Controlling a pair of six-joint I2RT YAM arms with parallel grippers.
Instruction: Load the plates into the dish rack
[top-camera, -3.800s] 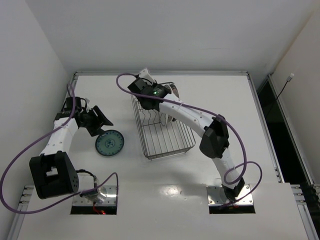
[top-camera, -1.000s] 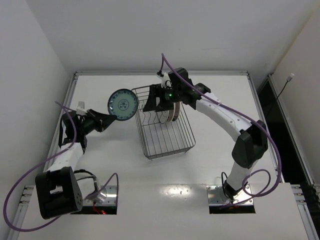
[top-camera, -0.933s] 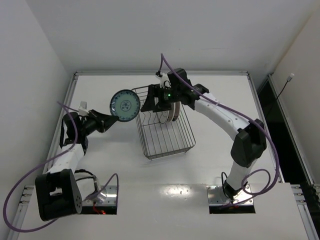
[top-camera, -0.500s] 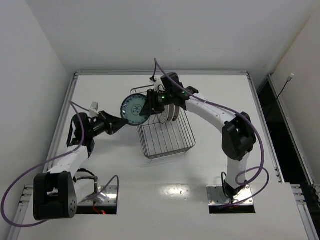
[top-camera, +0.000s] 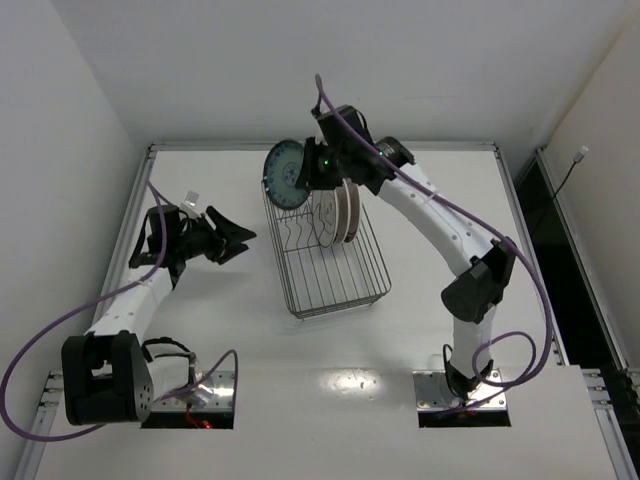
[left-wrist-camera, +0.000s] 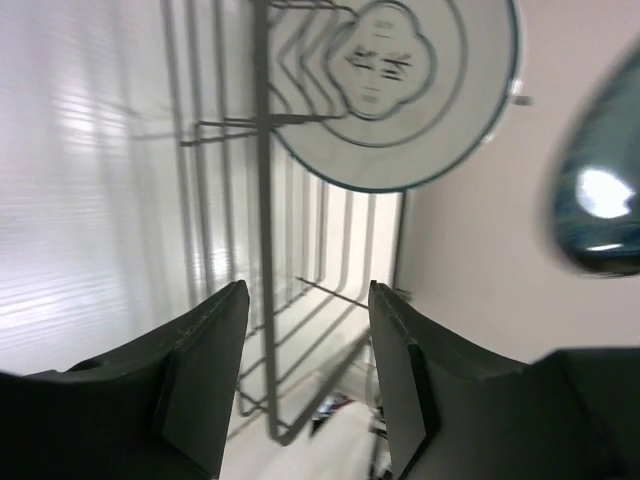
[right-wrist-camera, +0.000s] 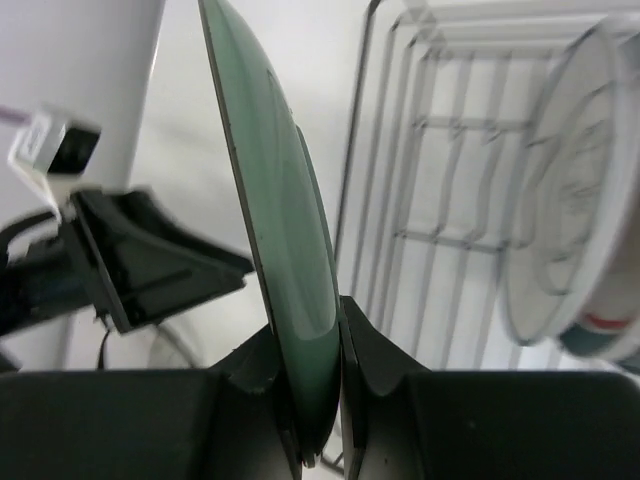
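On your white table (top-camera: 250, 340) the dish rack (top-camera: 340, 282) sat near the middle, its long side running away from the arm bases. In its far half the upright plates (top-camera: 334, 215) stood on edge among the prongs, packed close together. The nearest showed a white face with a teal rim in the left wrist view (left-wrist-camera: 390, 90), and the right wrist view (right-wrist-camera: 570, 220) caught a red line and some teal on those behind it. How many stood there could not be counted for sure. The small teal patterned plate (top-camera: 290, 172) was up in the air at the rack's far left corner, standing on edge, just left of the racked plates and apart from them. Your right gripper (top-camera: 312, 170) had its fingers pinched onto that plate's rim, seen edge-on from the wrist (right-wrist-camera: 290, 250). Your left gripper (top-camera: 243, 243) hung left of the rack with its fingers about half open and nothing between them (left-wrist-camera: 305, 370).
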